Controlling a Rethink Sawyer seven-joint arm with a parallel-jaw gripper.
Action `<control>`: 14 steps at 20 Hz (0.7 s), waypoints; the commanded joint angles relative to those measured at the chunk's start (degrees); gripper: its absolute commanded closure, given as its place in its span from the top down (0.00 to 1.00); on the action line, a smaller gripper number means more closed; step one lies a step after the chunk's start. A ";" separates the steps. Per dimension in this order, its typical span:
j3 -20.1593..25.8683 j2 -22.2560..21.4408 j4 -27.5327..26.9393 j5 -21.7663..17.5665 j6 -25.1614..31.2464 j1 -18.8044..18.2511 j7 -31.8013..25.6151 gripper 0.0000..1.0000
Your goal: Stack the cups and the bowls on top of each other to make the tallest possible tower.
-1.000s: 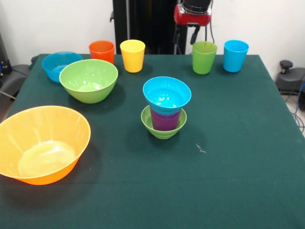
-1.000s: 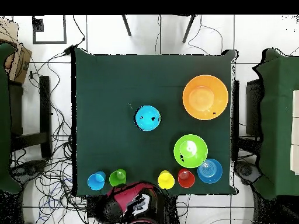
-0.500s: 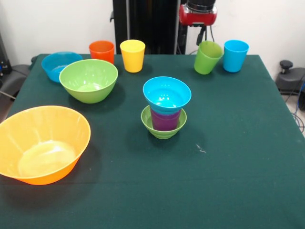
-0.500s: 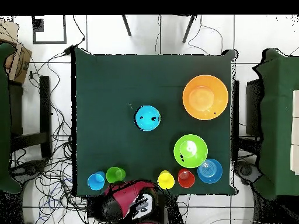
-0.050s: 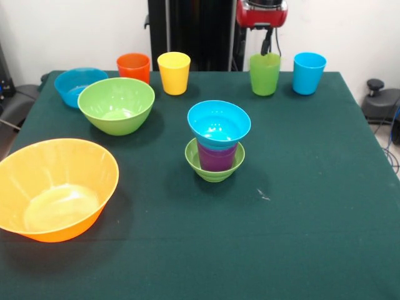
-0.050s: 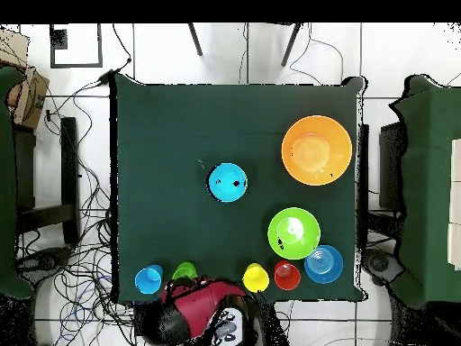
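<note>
The tower (image 5: 216, 142) stands mid-table: a small green bowl (image 5: 213, 170) holds a purple cup (image 5: 217, 157), with a small blue bowl (image 5: 219, 122) on top; from overhead only that blue bowl (image 6: 228, 182) shows. A green cup (image 5: 265, 74) stands upright at the far edge between a yellow cup (image 5: 174, 72) and a light blue cup (image 5: 309, 72). My gripper (image 5: 267, 46) hangs right over the green cup's rim and reaches it. The red arm head (image 6: 200, 306) partly covers the green cup (image 6: 185, 269) from overhead. An orange cup (image 5: 134, 66) stands left of the yellow one.
A very large orange bowl (image 5: 55, 187) lies at the near left. A medium green bowl (image 5: 116, 104) and a medium blue bowl (image 5: 76, 84) sit behind it. The green-clothed table (image 5: 300, 219) ends just behind the row of cups.
The green cup tipped sideways half a second ago and now stands upright again, slightly shifted. The arm head has moved up and forward over it.
</note>
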 commanded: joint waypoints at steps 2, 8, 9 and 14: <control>10.63 -7.89 6.23 1.47 8.28 -7.50 0.19 1.00; 12.64 -7.00 5.46 1.56 8.29 -7.82 1.14 1.00; 11.42 -5.19 4.31 0.66 6.77 -6.66 2.06 1.00; 7.32 1.55 0.36 -1.72 0.95 -3.64 4.22 1.00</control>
